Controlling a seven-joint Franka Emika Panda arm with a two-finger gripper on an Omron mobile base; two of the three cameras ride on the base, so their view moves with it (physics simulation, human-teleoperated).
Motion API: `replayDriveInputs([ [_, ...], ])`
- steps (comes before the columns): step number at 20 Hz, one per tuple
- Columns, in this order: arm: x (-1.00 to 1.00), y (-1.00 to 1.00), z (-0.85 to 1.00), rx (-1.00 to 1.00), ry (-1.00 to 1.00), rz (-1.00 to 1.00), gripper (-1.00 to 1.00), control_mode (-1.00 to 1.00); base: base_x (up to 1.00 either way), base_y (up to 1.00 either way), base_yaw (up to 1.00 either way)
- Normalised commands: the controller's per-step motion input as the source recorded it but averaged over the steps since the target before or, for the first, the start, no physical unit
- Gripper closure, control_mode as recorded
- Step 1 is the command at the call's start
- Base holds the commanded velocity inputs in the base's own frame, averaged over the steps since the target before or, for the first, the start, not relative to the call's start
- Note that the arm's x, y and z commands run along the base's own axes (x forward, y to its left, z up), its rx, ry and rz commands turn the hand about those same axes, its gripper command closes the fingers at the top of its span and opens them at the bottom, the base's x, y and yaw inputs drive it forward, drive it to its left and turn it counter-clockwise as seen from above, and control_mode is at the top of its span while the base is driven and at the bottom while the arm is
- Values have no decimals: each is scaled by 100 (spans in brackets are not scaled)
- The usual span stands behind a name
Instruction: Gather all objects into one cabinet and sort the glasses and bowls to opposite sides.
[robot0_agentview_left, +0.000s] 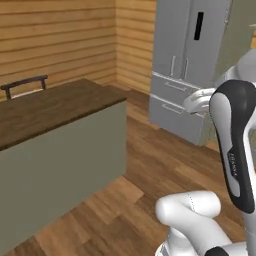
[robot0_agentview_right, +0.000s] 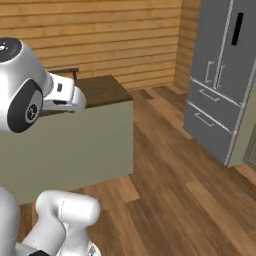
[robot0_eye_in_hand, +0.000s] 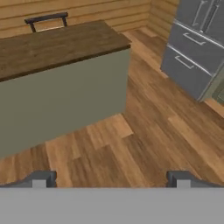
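Jaws spread wide, holding nothing, above wooden floor (robot0_eye_in_hand: 144, 144); fridge (robot0_eye_in_hand: 197, 48) cropped (top hidden).

We're in a home kitchen. A tall grey fridge (robot0_agentview_left: 192, 60) stands against the far side, double doors above, two drawers below with bar handles. Opposite it sits an island table (robot0_agentview_left: 55, 107) with a dark wood top and olive-green sides, a dark chair (robot0_agentview_left: 25, 85) just behind it. Plank floor (robot0_agentview_right: 180, 190) runs between them, and pale horizontal wood boards line the walls (robot0_agentview_right: 110, 35).
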Motion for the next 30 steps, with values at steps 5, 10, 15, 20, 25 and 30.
replayDriveInputs([
  [5, 0, 0, 0, 0, 0, 0, -100, 100, 27, 0, -78],
  [10, 0, 0, 0, 0, 0, 0, -100, 100, 38, 0, -72],
  [15, 0, 0, 0, 0, 0, 0, -100, 100, 43, 0, -48],
  [20, 0, 0, 0, 0, 0, 0, -100, 100, 41, 0, -6],
  [25, 0, 0, 0, 0, 0, 0, -100, 100, 100, 5, -20],
  [30, 0, 0, 0, 0, 0, 0, -100, 100, 100, 26, -24],
])
